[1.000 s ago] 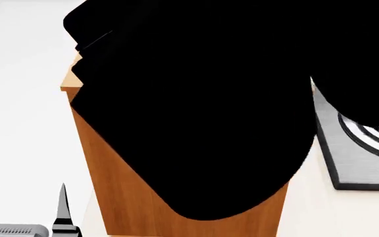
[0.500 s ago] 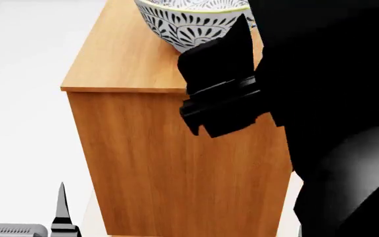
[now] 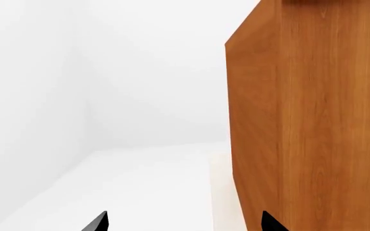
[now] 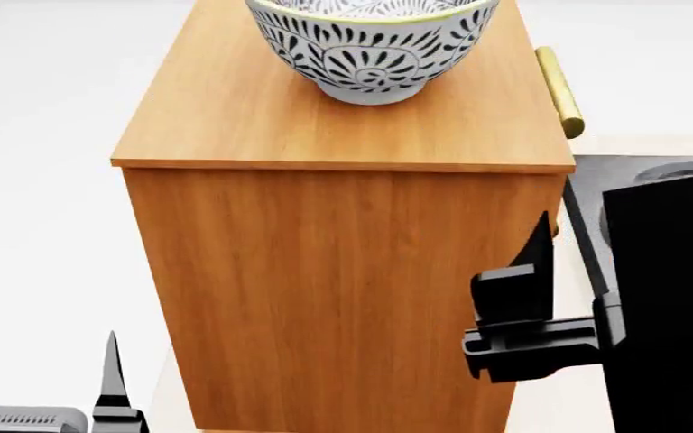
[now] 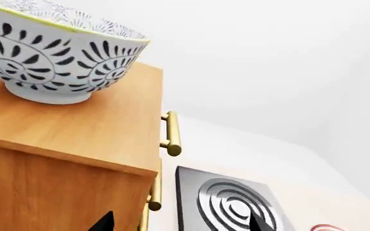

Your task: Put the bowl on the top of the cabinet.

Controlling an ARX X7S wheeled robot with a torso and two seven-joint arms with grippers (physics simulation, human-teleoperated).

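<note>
The deep round white bowl (image 4: 371, 45) has dark leaf shapes and a pale yellow rim. The tall orange-brown wooden cabinet (image 4: 322, 298) has shiny gold bar handles (image 5: 172, 134).

Bowl on cabinet top

The deep patterned ceramic bowl (image 4: 371, 45) sits on the tall orange-brown wooden cabinet (image 4: 322, 271); a grey ringed stovetop (image 5: 233, 204) lies to the cabinet's right.

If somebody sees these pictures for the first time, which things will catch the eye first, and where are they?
The patterned bowl stands upright on the top of the tall orange-brown cabinet, and nothing is holding it. The right gripper hangs beside the cabinet's near right corner, well below the bowl. A brass handle sticks out from the cabinet's side, above a grey plate with rings.
</note>
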